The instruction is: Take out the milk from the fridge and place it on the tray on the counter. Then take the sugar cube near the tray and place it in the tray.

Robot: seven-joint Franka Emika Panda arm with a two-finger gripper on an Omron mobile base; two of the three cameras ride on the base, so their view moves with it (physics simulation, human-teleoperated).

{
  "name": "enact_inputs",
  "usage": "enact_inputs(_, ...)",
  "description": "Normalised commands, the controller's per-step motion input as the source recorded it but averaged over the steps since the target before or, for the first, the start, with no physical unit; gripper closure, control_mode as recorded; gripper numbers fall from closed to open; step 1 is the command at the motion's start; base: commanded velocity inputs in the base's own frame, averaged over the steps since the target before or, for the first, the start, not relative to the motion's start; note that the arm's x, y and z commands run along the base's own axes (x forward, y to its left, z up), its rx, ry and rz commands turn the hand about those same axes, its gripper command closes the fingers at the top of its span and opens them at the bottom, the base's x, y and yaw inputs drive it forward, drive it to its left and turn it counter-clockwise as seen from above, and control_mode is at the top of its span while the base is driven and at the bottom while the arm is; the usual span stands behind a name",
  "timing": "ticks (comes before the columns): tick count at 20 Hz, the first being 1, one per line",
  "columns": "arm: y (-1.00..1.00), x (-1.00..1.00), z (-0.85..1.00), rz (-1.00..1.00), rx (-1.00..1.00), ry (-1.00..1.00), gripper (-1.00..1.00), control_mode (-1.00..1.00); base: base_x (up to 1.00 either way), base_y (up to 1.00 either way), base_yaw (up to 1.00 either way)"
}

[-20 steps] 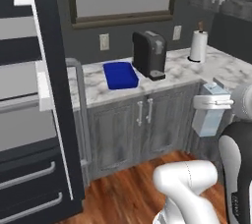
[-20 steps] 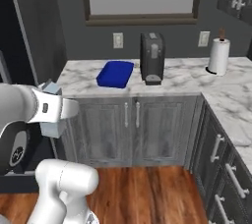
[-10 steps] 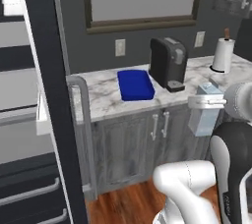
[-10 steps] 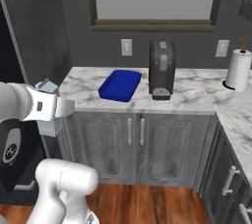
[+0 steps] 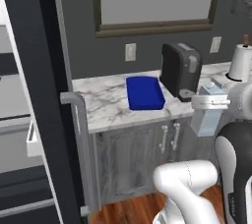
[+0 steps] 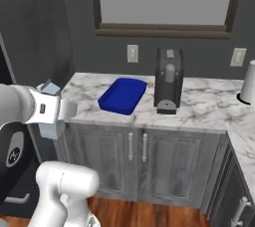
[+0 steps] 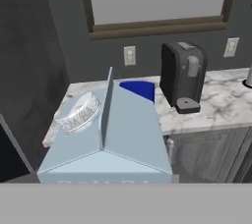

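Hand view has the milk (image 7: 110, 134) right up close, gabled top and round cap facing the camera, so the gripper (image 5: 209, 102) is clamped on the carton, held in the air short of the counter (image 6: 209, 104). Further back sits the blue tray (image 6: 122, 95), coffee machine (image 6: 168, 80) just beside it.
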Motion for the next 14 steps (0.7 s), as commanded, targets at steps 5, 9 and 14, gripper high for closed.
enact_inputs(5,0.00,0.00,0.00,0.00,0.00,0.00,1.00,1.00,0.55,-0.57,0.09)
enact_inputs(9,0.00,0.00,0.00,0.00,0.00,0.00,1.00,1.00,0.71,-0.02,0.01)
enact_inputs(14,0.00,0.00,0.00,0.00,0.00,0.00,1.00,1.00,0.64,0.02,0.00)
